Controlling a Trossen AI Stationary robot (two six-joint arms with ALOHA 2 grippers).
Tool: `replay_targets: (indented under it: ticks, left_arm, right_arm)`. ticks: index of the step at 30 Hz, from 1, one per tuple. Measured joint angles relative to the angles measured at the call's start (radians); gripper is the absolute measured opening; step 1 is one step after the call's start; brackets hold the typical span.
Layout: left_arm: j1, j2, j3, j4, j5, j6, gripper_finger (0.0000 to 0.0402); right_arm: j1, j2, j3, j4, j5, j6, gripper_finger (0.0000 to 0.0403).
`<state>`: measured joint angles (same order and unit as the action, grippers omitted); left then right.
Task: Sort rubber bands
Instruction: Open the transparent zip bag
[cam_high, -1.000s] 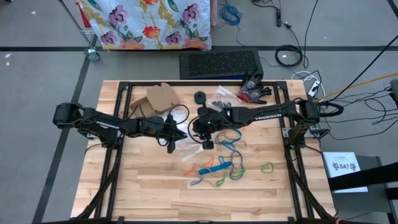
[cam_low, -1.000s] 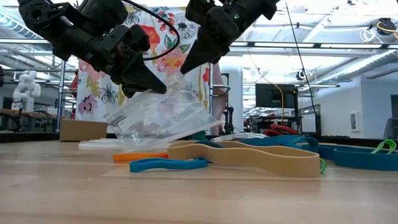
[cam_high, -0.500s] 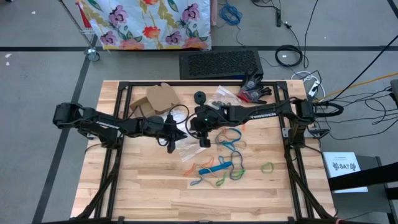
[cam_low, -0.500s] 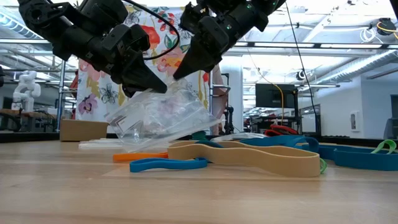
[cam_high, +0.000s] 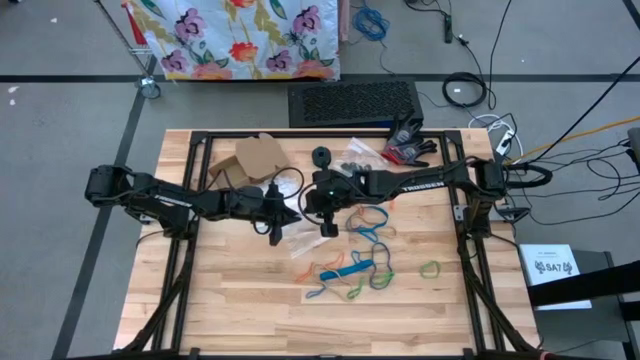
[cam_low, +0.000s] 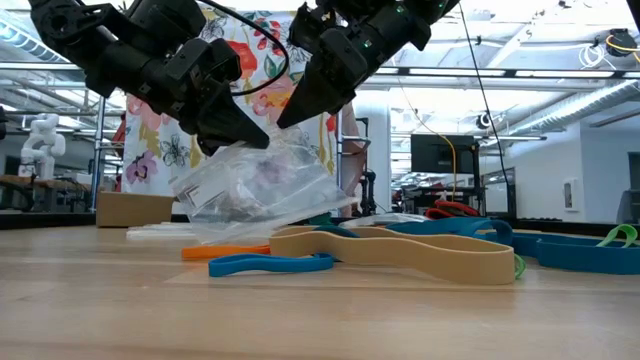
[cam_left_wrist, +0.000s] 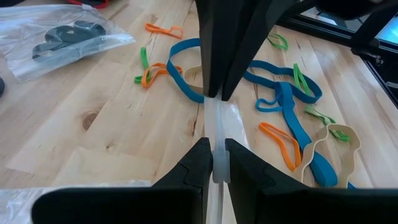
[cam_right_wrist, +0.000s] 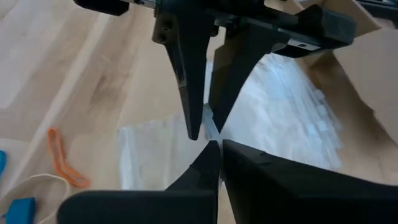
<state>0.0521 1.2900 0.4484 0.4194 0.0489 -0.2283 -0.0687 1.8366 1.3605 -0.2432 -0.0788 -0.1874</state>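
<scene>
from above, both dark arms reach in to the middle of the wooden counter (cam_high: 240, 300), the left end effector (cam_high: 283, 222) and the right end effector (cam_high: 322, 222) tip to tip over a clear plastic bag (cam_high: 302, 240) that lies just beside them. the rubber bands (cam_high: 355, 265) are scattered loose on the wood just past the right arm, blue, orange and green in a tangle, with one green loop (cam_high: 430, 268) well apart toward the right edge. a piece of brown cardboard (cam_high: 255, 155) and some black gloves (cam_high: 408, 140) sit at the far edge. at counter height, the left end effector (cam_low: 245, 135) and the right end effector (cam_low: 292, 112) come down from above and meet at the top of the clear plastic bag (cam_low: 255, 190), which hangs crumpled and tilted with its lower edge near the counter; a wide tan band (cam_low: 400, 252) and a blue band (cam_low: 270, 264) lie flat in front. past the left wrist, its own fingers are pinched together on a thin strip of the bag (cam_left_wrist: 217, 130), with the other arm's fingers closed on the same strip opposite, and the rubber bands (cam_left_wrist: 280, 99) lie spread on the wood beyond. past the right wrist, the right end effector (cam_right_wrist: 217, 144) is closed tight at the bag's edge (cam_right_wrist: 208, 121), apparently gripping it, though the plastic between the tips is hard to make out; an orange band (cam_right_wrist: 62, 158) lies on the counter nearby.
</scene>
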Motion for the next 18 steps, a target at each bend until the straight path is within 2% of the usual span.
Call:
replay_targets:
  ticks: [9,18]
  left_arm:
    - [0.0,0.0,0.0,-0.006,-0.006,0.0,0.0045]
    - [0.0,-0.001,0.0,-0.011,-0.004,-0.001,0.0045]
  right_arm:
    - [0.031,-0.04,0.001,-0.1,0.15,0.01,0.0001]
    - [0.044,-0.091,0.001,-0.205,0.206,0.048,0.0]
